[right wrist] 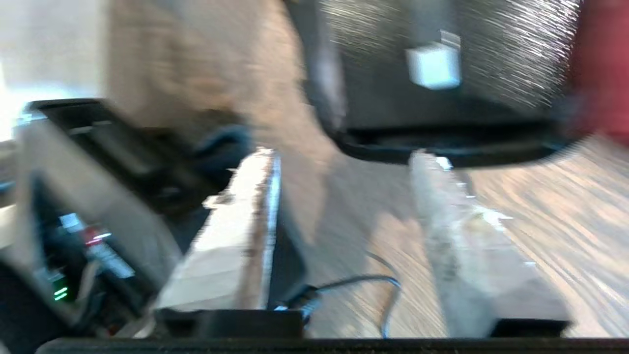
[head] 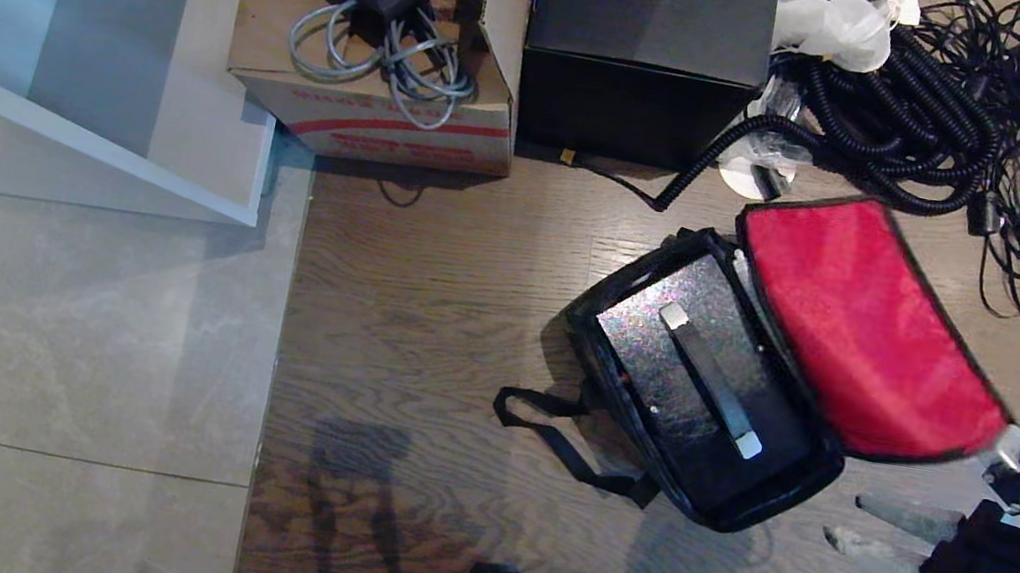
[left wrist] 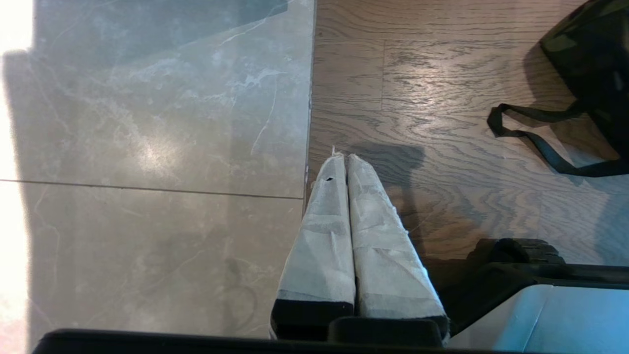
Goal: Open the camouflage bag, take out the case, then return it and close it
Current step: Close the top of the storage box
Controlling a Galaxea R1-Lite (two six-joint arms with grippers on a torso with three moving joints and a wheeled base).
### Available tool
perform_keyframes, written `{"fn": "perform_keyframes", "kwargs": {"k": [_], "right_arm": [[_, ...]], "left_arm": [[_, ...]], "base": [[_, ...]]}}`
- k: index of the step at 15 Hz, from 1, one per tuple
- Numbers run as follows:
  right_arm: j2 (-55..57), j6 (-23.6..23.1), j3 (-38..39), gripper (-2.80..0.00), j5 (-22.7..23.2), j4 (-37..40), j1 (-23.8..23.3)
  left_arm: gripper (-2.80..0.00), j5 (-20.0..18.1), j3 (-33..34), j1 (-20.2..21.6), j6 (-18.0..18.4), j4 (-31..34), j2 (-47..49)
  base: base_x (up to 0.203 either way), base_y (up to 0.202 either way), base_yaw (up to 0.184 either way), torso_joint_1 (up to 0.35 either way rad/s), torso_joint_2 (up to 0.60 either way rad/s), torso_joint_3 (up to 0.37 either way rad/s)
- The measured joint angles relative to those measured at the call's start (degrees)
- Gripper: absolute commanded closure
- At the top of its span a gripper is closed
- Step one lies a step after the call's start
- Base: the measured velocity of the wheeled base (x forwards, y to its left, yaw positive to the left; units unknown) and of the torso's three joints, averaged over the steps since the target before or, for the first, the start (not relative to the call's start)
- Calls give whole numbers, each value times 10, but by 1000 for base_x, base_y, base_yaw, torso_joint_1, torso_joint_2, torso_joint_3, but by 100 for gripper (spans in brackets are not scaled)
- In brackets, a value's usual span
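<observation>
A soft, boxy camouflage bag (head: 706,397) with black trim sits open on the wood-plank floor (head: 425,314), its red-lined lid (head: 863,324) thrown back toward the robot's right so the mouth faces up. Inside, filling the compartment, lies the black speckled hard case (head: 695,370), its black top handle (head: 710,379) on silver ends facing upward and free to be gripped. A black strap (head: 563,436) trails from the bag's left side across the boards.

The right gripper (head: 844,523) hovers low just beside the bag's near corner, below the lid's edge, its two tape-wrapped fingers (head: 900,517) parted about halfway and holding nothing. It points toward the bag; the case and its handle lie ahead of the fingertips, up and to the left in the head view, near but apart. With the lid open, the lift of the case looks to be the step in hand.

The left gripper (left wrist: 346,162) hangs parked over the seam between grey tile (left wrist: 157,147) and wood, its wrapped fingers pressed together and empty, well apart from the bag.

Behind the bag stand a brown cardboard box (head: 378,85) holding a coiled grey cable, a black cube box with a spiral logo (head: 646,54), and a tangle of black cords (head: 949,120).
</observation>
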Motion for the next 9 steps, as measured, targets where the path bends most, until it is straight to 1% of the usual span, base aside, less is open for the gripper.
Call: {"fn": "perform_keyframes", "kwargs": {"k": [2,4,5,6,7,8,9], "right_arm": [[-10,-1,2,-280,13,0,14],[-16,20,2,-280,15,7,18],[-17,42,-3,-280,12,9,12],[-16,73,-7,-280,7,10,-6],[-14,113,-12,-280,1,14,-30],[-10,171,-19,-280,-7,16,-51],[-2,243,-32,-280,-16,17,-67]], "left_arm": [[0,0,0,0,0,0,0],[0,0,0,0,0,0,0],[0,0,0,0,0,0,0],[0,0,0,0,0,0,0],[0,0,0,0,0,0,0],[0,0,0,0,0,0,0],[0,0,0,0,0,0,0]], "base": [[0,0,0,0,0,0],[0,0,0,0,0,0],[0,0,0,0,0,0],[0,0,0,0,0,0],[0,0,0,0,0,0],[0,0,0,0,0,0],[0,0,0,0,0,0]]}}
